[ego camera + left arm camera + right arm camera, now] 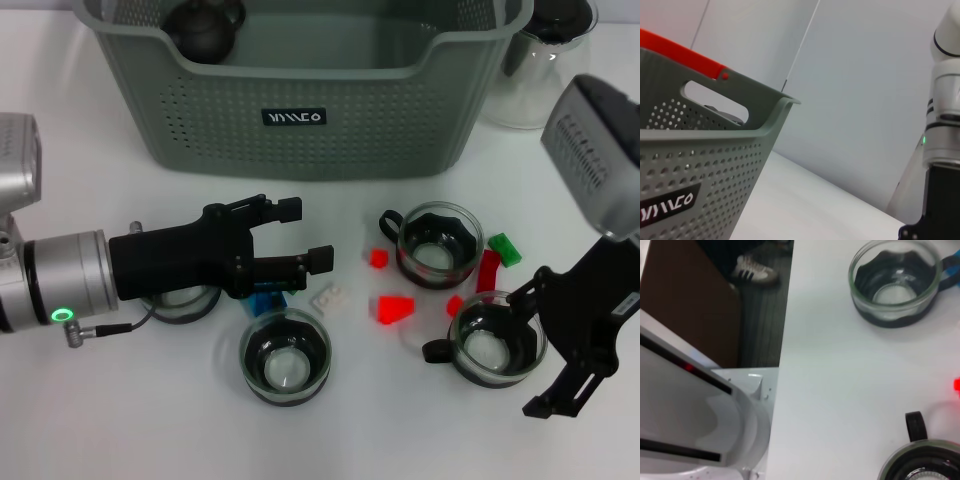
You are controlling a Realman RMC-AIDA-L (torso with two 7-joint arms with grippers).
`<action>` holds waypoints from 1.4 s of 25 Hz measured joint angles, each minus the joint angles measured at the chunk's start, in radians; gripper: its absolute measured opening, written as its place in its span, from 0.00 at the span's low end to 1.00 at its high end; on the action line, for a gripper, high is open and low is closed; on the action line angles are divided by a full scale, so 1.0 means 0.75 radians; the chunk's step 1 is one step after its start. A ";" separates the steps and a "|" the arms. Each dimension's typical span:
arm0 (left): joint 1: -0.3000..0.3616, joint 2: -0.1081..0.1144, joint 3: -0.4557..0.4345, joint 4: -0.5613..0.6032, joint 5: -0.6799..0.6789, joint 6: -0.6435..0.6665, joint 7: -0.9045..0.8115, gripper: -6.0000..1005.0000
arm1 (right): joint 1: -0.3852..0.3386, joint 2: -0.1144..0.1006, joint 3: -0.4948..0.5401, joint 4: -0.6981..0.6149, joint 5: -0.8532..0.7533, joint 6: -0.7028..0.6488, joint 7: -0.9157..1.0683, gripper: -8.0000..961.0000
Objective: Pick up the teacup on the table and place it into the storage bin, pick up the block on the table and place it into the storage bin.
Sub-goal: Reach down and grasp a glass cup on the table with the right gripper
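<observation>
Grey-green plastic makes up the storage bin [300, 100] at the back of the counter [120, 400]. In front of the bin, the left pincer [297, 238] is wide open and empty, above a blue block [266, 300], idle and pointing sideways. The right pincer [545, 345] is at a glass teacup [495, 348], farther from the bin; it is wide open and holds nothing.

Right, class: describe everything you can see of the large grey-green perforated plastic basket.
The large grey-green plastic storage bin stands upright at the table's far side. Its walls are perforated with small holes, its rim dips into a handle cutout, and a small black label carries white lettering. A dark round object lies inside. A clear glass teapot stands beside it.
</observation>
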 joint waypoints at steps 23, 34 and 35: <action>0.012 -0.005 0.000 0.000 -0.027 -0.003 0.003 0.90 | -0.013 0.009 -0.229 0.086 0.047 0.200 -0.001 0.59; 0.029 0.009 -0.002 0.002 -0.051 -0.003 0.004 0.90 | -0.009 0.005 -0.279 0.085 0.067 0.241 0.026 0.34; 0.031 0.009 -0.002 0.003 -0.055 -0.003 0.004 0.90 | -0.009 0.004 -0.277 0.085 0.071 0.241 0.030 0.32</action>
